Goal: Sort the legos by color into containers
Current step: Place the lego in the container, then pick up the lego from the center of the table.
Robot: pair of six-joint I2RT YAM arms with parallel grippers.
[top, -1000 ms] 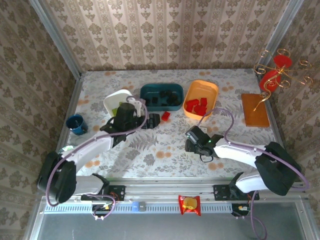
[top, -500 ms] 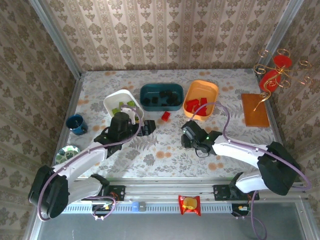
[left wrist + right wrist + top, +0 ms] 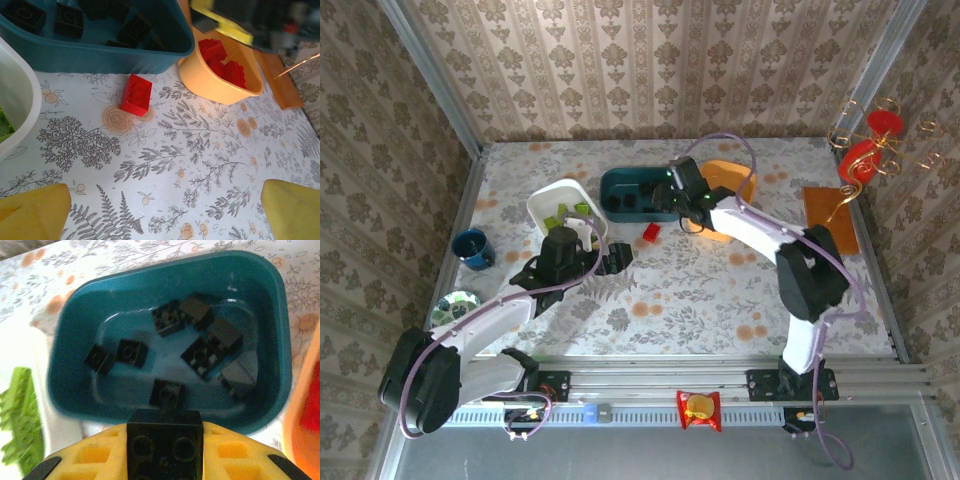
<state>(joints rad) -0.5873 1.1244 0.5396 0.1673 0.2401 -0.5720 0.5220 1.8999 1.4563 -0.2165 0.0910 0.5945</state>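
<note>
The right gripper (image 3: 165, 462) is pinched on a black brick (image 3: 165, 437), held between its yellow fingers above the near rim of the dark teal tray (image 3: 75, 365). Eight or so black bricks (image 3: 170, 320) lie scattered inside that tray. The left gripper (image 3: 165, 210) is spread wide and empty, well above the flowered table (image 3: 200, 165). Ahead of it a single red brick (image 3: 136, 94) lies flat on the table, just outside the teal tray's wall and near the orange tray (image 3: 210, 75), which holds several red bricks (image 3: 225, 65). To the left of the teal tray stands the white tray (image 3: 545, 200), with lime green bricks (image 3: 565, 212) in it.
</note>
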